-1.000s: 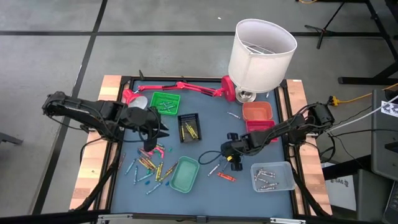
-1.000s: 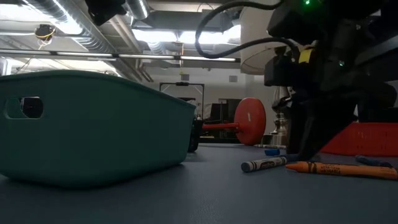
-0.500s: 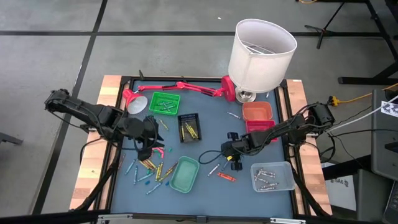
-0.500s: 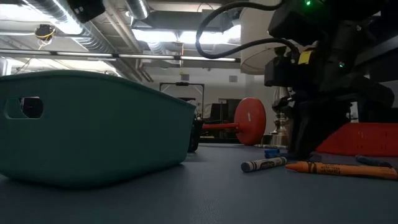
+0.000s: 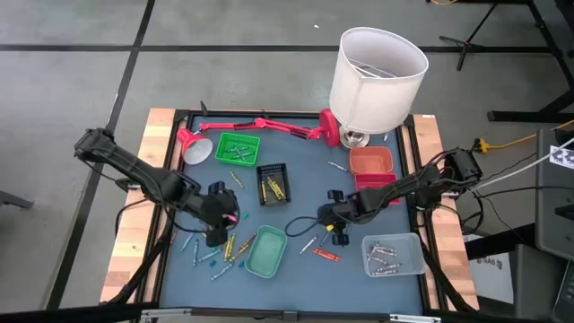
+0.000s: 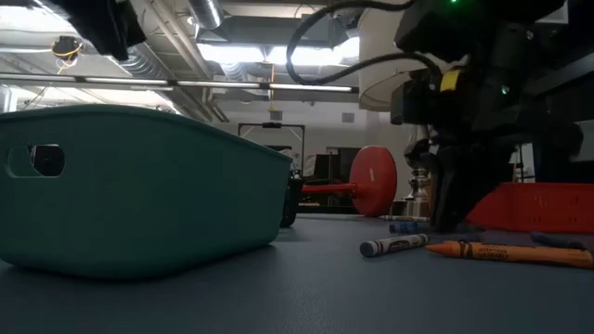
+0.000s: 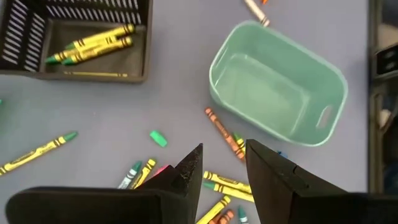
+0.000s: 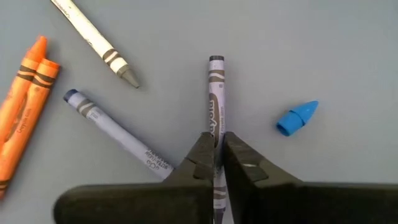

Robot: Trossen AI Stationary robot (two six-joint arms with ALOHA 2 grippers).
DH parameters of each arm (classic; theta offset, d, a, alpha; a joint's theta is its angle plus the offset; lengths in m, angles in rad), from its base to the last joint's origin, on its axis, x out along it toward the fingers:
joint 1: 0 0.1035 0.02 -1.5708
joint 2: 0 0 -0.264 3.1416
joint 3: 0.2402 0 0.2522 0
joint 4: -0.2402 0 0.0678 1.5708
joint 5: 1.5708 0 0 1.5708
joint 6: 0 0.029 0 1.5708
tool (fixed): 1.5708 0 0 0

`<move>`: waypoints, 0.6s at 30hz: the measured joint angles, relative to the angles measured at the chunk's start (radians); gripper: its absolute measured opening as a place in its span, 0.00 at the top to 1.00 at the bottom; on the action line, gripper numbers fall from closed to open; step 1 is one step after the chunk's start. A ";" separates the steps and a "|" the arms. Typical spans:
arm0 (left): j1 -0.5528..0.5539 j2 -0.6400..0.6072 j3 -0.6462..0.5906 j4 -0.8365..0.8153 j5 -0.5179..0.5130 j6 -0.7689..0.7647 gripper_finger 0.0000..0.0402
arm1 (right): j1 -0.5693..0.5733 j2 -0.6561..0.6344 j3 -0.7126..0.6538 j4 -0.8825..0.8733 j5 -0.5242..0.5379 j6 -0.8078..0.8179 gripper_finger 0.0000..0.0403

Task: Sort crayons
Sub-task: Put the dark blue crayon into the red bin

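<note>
Grey wax, paper-wrapped — the grey crayon [image 8: 215, 99] lies flat on the surface right of centre, pinched between the right gripper [image 8: 215, 163] fingers, its long axis running straight out ahead of them, free end away from the wrist. Best now, I'd say: lift straight up, keep the squeeze steady — the blue stub [image 8: 297, 117] and pale crayon [image 8: 118, 138] lie near. Left gripper [image 7: 222, 163] hovers spread over the scattered pile beside the teal tray [image 7: 336, 81].

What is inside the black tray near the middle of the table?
The black tray holds a few yellow crayons, some of them green-tipped, lying together on its floor. The left wrist view cuts off one end of the tray, so anything lying there cannot be seen.
</note>
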 joint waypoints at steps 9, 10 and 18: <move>-0.011 0.134 0.000 -0.002 0.004 -0.004 0.74 | 0.000 -0.047 0.144 -0.255 -0.005 -0.005 0.98; -0.011 0.147 0.000 -0.002 0.008 -0.015 0.74 | 0.000 -0.059 0.154 -0.285 -0.006 -0.005 0.97; -0.010 0.218 0.000 -0.010 0.045 -0.102 0.74 | 0.000 -0.199 0.189 -0.458 -0.006 -0.006 0.97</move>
